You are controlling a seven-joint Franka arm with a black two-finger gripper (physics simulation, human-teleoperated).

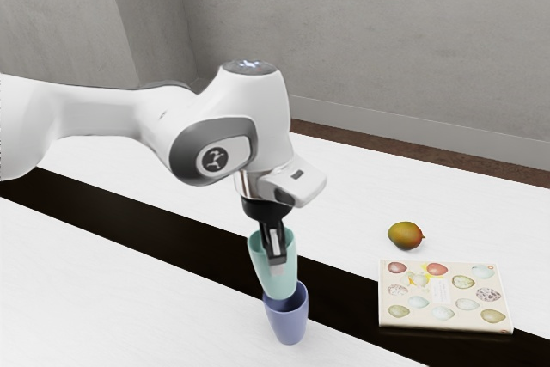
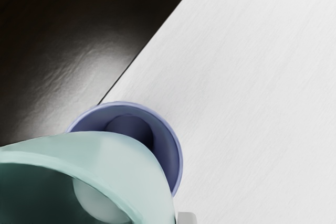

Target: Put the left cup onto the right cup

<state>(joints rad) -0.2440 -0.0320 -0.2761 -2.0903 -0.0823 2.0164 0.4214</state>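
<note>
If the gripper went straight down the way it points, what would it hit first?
Shut on the green cup, the gripper points down at the purple cup directly below. The held cup's base, slightly tilted, already looks inside its rim, so it would likely meet that cup's inside first.

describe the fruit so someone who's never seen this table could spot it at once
On the white table with its dark band, find the flat square card printed with eggs at the exterior view's right. Just behind it, not touching, lies the fruit. It is small, oval, yellow-green blushing red, unlike the tall green cup and blue cup.
</note>
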